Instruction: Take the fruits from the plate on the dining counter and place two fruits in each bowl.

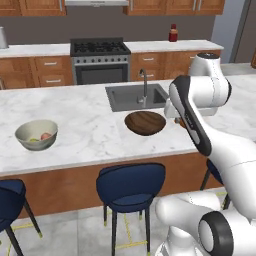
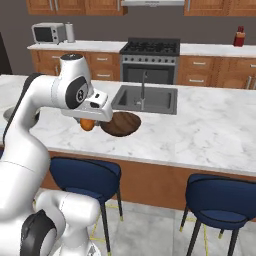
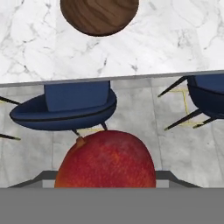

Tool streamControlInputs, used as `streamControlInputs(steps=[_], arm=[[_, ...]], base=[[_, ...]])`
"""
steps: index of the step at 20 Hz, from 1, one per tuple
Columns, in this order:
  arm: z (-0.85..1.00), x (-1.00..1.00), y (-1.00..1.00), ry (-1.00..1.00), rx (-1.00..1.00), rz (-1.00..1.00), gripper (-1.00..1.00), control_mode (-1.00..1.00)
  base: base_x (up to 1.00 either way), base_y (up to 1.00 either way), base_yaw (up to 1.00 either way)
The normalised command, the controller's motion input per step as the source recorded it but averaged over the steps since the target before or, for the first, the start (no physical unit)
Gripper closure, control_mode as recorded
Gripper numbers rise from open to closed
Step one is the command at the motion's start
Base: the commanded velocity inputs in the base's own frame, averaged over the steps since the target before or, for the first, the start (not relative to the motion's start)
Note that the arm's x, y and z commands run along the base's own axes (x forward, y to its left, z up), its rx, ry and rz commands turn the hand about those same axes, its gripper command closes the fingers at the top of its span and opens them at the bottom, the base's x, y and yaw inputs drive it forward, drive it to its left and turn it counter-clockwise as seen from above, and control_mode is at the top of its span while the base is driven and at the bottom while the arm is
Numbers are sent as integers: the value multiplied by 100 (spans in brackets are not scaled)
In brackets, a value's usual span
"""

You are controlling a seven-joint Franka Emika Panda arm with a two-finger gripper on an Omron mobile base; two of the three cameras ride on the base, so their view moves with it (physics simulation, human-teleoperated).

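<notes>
A: Marble spans the table (image 1: 90,127) in the left base view, with a sink and stove behind. Where do the bowls stand?

B: The cream bowl (image 1: 36,135) sits far left, holding what looks like two fruits, one pinkish (image 1: 46,136), one yellowish. The wood bowl (image 1: 145,123) sits mid-table by the sink and looks empty. The arm hides the hand here.

A: And from the right base view?

B: The end effector (image 2: 88,123) hangs just left of the wood bowl (image 2: 121,124), over the table's near edge, with an orange-red fruit (image 2: 87,124) showing under the hand.

A: Is it gripped?

B: In the hand view the fruit (image 3: 106,160) sits right at the camera's foot, reddish-orange, so I judge the jaws pinch it. The wood bowl (image 3: 99,15) lies ahead, bare inside.

A: How to do this well?

B: Carry it across until it's centred over that bowl, drop low inside the rim, then release, so it can't roll off the near edge onto the stools.
</notes>
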Motion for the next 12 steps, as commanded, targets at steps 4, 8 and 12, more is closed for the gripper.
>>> streamControlInputs(steps=[4, 8, 12], arm=[[0, 0, 0, 0, 0, 0, 100, 100], [0, 0, 0, 0, 0, 0, 100, 100], [0, 0, 0, 0, 0, 0, 100, 100]], base=[[41, 0, -1], [45, -1, -1], [36, -5, 0]])
